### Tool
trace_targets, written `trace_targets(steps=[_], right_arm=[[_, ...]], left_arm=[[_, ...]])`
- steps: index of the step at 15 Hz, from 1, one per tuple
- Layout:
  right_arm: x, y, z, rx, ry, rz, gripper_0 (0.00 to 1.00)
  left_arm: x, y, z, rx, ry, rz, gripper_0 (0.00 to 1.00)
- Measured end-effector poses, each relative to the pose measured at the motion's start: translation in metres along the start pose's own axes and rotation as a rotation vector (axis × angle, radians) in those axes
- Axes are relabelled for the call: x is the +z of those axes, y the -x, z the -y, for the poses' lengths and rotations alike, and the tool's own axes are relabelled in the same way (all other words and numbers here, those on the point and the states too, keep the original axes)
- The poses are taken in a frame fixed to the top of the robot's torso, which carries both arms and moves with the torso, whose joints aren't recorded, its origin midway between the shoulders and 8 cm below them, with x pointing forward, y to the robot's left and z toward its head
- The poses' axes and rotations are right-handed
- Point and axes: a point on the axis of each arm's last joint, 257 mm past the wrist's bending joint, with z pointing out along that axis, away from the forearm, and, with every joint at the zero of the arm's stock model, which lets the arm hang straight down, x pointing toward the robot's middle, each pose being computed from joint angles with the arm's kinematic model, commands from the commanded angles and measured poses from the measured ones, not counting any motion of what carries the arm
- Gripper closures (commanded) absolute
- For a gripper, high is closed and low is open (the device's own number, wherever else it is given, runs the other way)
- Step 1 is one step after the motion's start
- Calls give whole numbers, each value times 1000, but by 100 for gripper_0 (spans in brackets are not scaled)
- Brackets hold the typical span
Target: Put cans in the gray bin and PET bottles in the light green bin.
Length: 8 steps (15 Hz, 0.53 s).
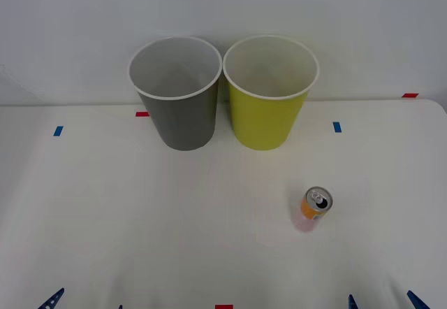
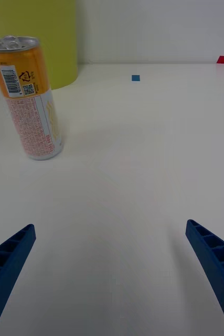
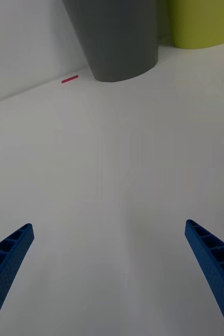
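Observation:
The gray bin [image 1: 176, 103] and the light green bin [image 1: 269, 106] stand upright side by side at the back of the white table, both with white insides. A small orange can [image 1: 316, 204] with a silver top stands upright in front of the green bin, to its right. My right gripper [image 1: 384, 303] is open at the near edge, a little right of the can [image 2: 32, 100], with nothing between its fingers [image 2: 214, 262]. My left gripper [image 1: 85, 305] is open at the near left, facing the gray bin [image 3: 119, 37]. PET bottles are out of view.
Small blue tape marks [image 1: 58, 131] [image 1: 337, 126] and red tape marks [image 1: 142, 114] [image 1: 410, 95] [image 1: 223, 307] lie on the table [image 1: 140, 204]. A white wall rises right behind the bins. Bare tabletop stretches between the grippers and the bins.

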Motion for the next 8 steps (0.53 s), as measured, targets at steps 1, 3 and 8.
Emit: trace_targets(steps=[1,3,8], right_arm=[[0,0,0,0,0,0,0],[0,0,0,0,0,0,0],[0,0,0,0,0,0,0]], left_arm=[[0,0,0,0,0,0,0],[0,0,0,0,0,0,0],[0,0,0,0,0,0,0]])
